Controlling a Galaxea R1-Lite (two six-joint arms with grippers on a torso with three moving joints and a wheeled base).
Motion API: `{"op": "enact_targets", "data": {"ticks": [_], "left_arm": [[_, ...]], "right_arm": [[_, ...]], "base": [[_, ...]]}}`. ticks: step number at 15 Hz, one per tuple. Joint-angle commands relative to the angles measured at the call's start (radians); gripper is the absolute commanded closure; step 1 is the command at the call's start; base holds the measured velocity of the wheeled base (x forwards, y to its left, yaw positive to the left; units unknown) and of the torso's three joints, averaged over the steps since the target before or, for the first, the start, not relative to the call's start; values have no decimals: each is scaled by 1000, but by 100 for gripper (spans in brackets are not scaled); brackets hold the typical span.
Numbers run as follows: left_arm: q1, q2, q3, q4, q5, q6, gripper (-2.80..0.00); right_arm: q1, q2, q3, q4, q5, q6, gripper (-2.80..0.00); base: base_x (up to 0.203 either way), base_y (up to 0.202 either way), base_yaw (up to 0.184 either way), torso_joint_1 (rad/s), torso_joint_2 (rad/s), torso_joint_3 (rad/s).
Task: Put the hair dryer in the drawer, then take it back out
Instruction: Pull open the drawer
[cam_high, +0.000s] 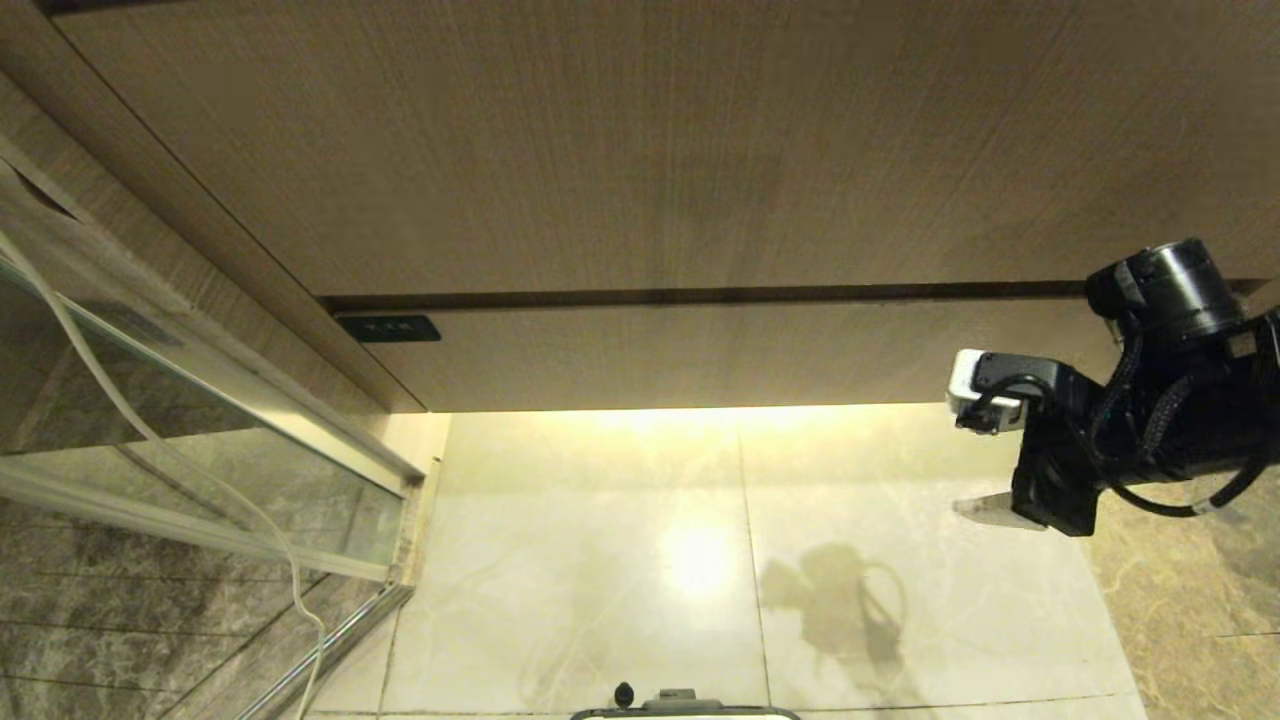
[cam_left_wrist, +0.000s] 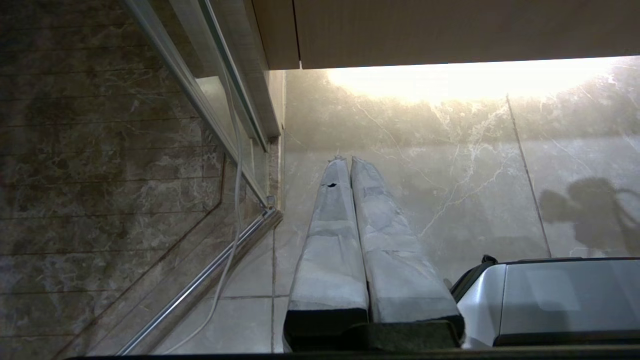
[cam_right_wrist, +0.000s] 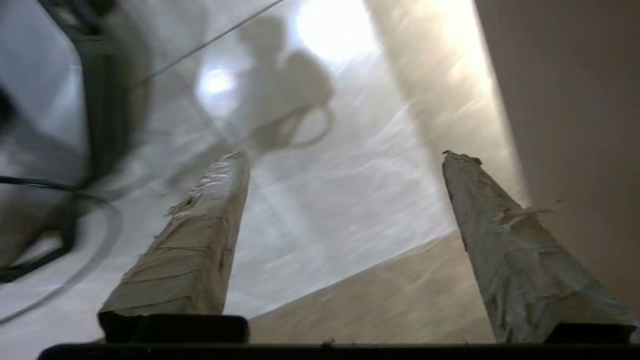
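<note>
Right end effector (cam_right_wrist: 345, 157) spread, empty; drawer (cam_high: 740, 350) closed, contents hidden.

The right arm reaches in from the right side of the head view, its black wrist bent downward above the floor. The right hand (cam_right_wrist: 345, 160) is empty, its two tape-wrapped fingers (cam_right_wrist: 195, 240) spread wide apart. The left hand (cam_left_wrist: 346, 162) is tilted well away from straight down, its padded fingers (cam_left_wrist: 330, 235) pressed together along their length, holding nothing.
</note>
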Motion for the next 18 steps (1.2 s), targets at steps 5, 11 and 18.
{"op": "enact_targets", "data": {"ticks": [5, 11, 18], "left_arm": [[0, 0, 2, 0, 0, 0, 0], [0, 0, 1, 0, 0, 0, 0], [0, 0, 2, 0, 0, 0, 0]], "right_arm": [[4, -8, 231, -575, 215, -310, -280], [2, 25, 236, -625, 312, -356, -280], [-11, 129, 128, -691, 310, -354, -280]], "base": [[0, 0, 0, 0, 0, 0], [0, 0, 0, 0, 0, 0], [0, 0, 0, 0, 0, 0]]}}
